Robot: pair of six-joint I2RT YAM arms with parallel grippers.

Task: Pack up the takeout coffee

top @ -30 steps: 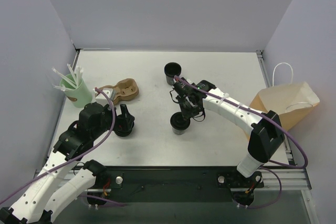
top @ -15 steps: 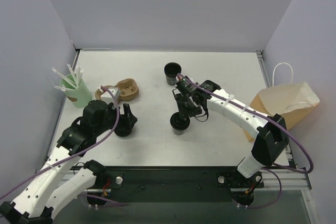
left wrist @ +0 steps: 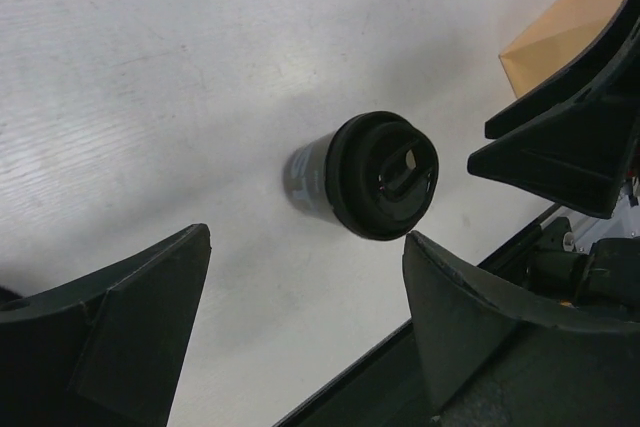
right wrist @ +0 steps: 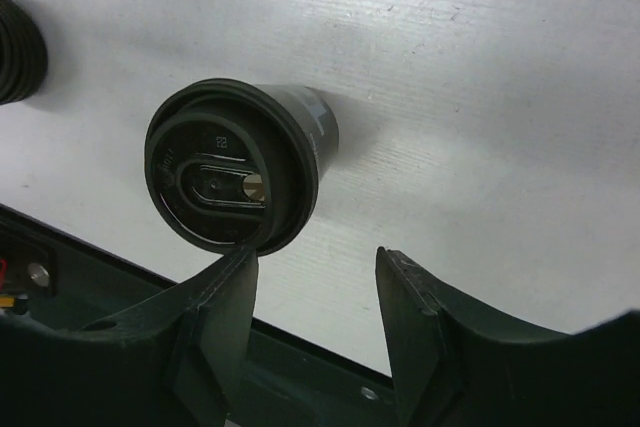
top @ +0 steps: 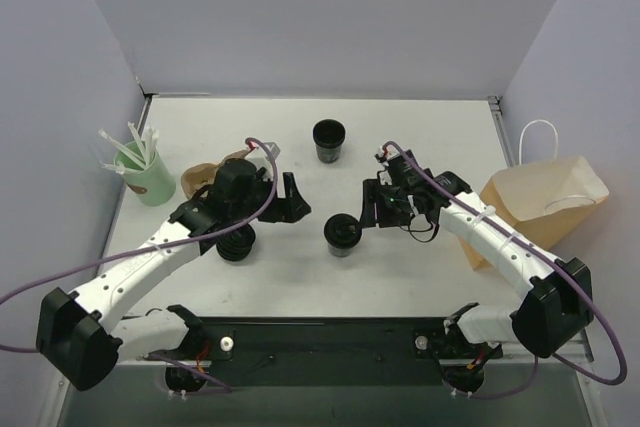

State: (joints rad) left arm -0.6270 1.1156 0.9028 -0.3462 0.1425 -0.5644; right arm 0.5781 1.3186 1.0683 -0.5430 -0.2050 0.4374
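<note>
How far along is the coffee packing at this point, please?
Done: the takeout coffee has its lid on and stands upright on the table. In hand: nothing; the left gripper and right gripper are both open near it. Remaining: grasp the cup and put it into the brown paper bag on the right.

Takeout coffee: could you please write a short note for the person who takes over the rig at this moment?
Left hand: open, empty, just left of the coffee.
Right hand: open, empty, just right of it.
Coffee: upright on the table, lid on, not held.
Bag: at the table's right edge, apart from the coffee.
Done: the lid is on.
Left: grasp the coffee and put it in the bag.
</note>
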